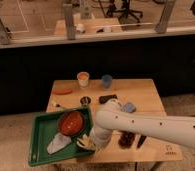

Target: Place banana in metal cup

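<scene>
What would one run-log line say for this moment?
gripper: low at banana | banana: in green tray, front right corner | metal cup: on table beyond tray

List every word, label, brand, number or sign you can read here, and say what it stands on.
No text reads clearly anywhere.
Small dark mark near the table's front right corner: too blurred to read.
The gripper, low over the green tray's front right corner, shows no lettering.

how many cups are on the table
3: an orange-and-white cup at the back of the table, a blue cup beside it, a small metal cup nearer the green tray. The arm may hide others. The gripper is low over the tray's front right corner.
</scene>
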`<state>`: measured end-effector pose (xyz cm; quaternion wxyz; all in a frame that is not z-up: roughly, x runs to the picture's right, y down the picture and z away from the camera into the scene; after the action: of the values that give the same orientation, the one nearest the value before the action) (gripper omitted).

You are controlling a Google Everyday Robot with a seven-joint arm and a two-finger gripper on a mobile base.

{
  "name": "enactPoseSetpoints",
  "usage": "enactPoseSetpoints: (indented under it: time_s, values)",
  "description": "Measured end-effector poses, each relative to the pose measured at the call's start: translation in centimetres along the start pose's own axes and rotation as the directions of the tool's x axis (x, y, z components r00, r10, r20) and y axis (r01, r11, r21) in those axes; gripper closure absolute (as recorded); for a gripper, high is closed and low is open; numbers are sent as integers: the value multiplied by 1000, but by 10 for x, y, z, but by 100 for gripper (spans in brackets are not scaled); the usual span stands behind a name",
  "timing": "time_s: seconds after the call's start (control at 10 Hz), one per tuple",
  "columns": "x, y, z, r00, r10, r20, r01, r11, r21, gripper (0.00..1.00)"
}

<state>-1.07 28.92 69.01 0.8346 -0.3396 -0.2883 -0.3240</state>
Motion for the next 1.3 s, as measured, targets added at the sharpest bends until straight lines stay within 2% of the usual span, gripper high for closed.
enactPoseSetpoints:
  time_s: [0.1,0.2,0.5,0.8,0.9,1.1,1.2,1.3]
  values:
    - [0,0,0,1000,1,-4,-1,1000,0,88]
    - [0,0,-1,1000,1,-7,-1,1000,0,93]
    - [0,0,-9,1000,15,-6,-15,1000,17,93]
    - [5,-3,-45,997,74,6,-75,993,88,93]
    - [9,-4,-60,995,97,6,-97,988,118,93]
    - [19,-9,-75,991,136,11,-136,978,160,93]
    - [26,-11,-83,986,166,17,-166,968,186,93]
    - [44,-10,-91,968,250,33,-251,946,207,93]
